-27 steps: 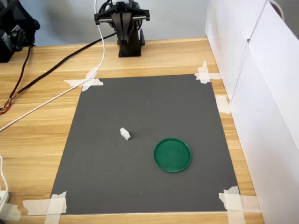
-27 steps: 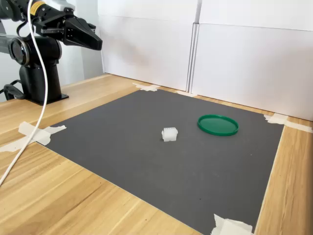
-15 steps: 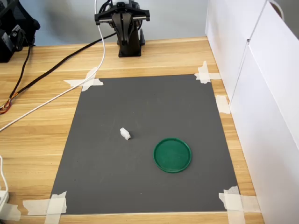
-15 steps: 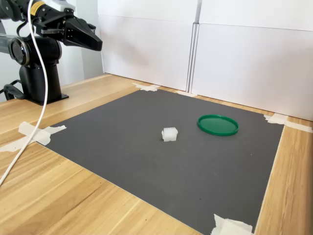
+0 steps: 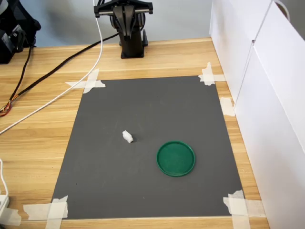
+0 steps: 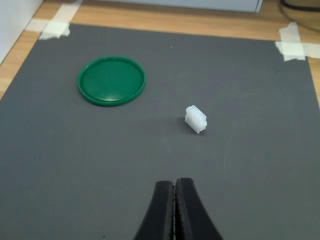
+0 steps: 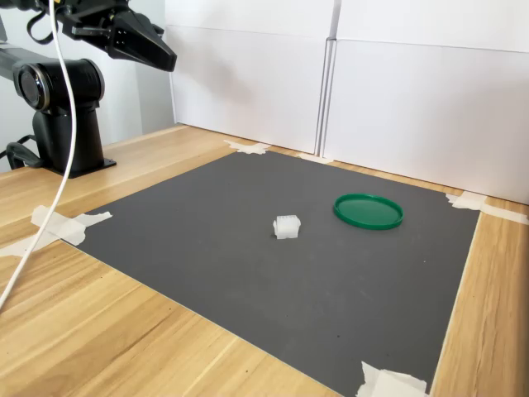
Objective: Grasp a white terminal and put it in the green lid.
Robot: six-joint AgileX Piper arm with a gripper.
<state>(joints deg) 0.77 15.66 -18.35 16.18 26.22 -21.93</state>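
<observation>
The white terminal (image 6: 196, 119) lies alone on the dark mat (image 6: 240, 165), just beside the green lid (image 6: 111, 80) but not touching it. The gripper (image 6: 174, 184) hangs high above, its jaws pressed together. Being tiny, light, hard plastic, the terminal would likely skid or tip, so pinching its flat long sides seems safest.

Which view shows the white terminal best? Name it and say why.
The wrist view: the white terminal appears largest there, its ribbed top visible, lying apart from the green lid. The second exterior view shows a small blocky shape; the first exterior view only a tiny white speck.
</observation>
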